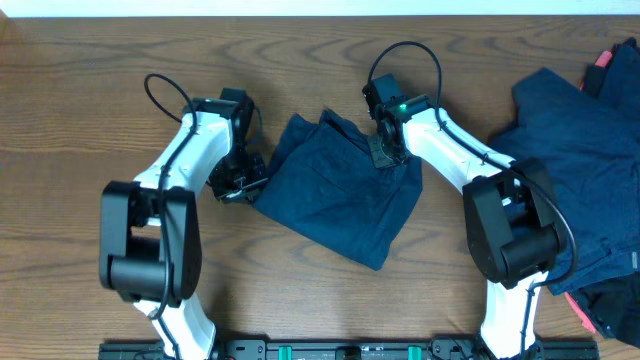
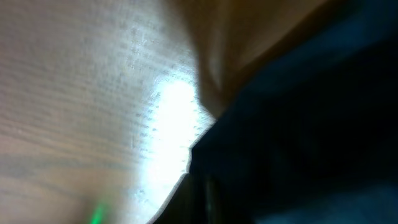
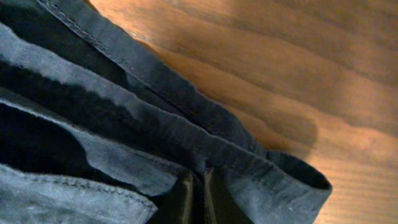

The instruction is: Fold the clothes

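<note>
A dark navy garment lies partly folded at the middle of the wooden table. My left gripper is at its left edge. The left wrist view is blurred and shows dark cloth against the table, with the fingers pressed together in it. My right gripper is at the garment's upper right corner. In the right wrist view its fingers are shut on layered, hemmed folds of the cloth.
A heap of more dark blue clothes lies at the right side of the table, with bits of red fabric at its top and bottom. Bare wood stretches to the left.
</note>
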`<action>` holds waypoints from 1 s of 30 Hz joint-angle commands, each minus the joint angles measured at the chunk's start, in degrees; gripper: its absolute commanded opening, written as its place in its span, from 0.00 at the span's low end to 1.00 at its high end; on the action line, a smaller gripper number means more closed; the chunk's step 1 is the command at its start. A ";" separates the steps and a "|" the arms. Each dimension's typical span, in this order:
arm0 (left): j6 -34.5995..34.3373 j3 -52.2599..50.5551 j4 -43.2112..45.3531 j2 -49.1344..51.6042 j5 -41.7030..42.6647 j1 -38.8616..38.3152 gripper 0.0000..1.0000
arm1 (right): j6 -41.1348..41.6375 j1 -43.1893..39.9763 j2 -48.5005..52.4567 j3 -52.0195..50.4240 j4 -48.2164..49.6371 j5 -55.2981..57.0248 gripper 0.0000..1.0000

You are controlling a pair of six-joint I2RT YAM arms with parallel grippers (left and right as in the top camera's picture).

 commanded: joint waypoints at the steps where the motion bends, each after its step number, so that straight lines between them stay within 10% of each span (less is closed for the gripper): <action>1: 3.78 1.88 2.19 -5.11 0.48 1.03 0.69 | 1.60 -0.66 -4.17 -0.26 -0.15 0.90 0.30; 3: 5.44 1.92 4.74 -6.47 0.48 1.44 0.98 | 1.79 -0.92 -6.75 -0.24 -0.09 0.70 0.45; 10: 11.34 1.90 13.77 -7.30 0.98 1.88 0.98 | 1.75 -1.33 -16.06 -0.26 -1.64 0.72 0.68; 30: 21.18 1.75 24.94 0.17 14.08 1.33 0.98 | 1.97 -1.33 -19.91 -0.26 -5.07 0.70 0.68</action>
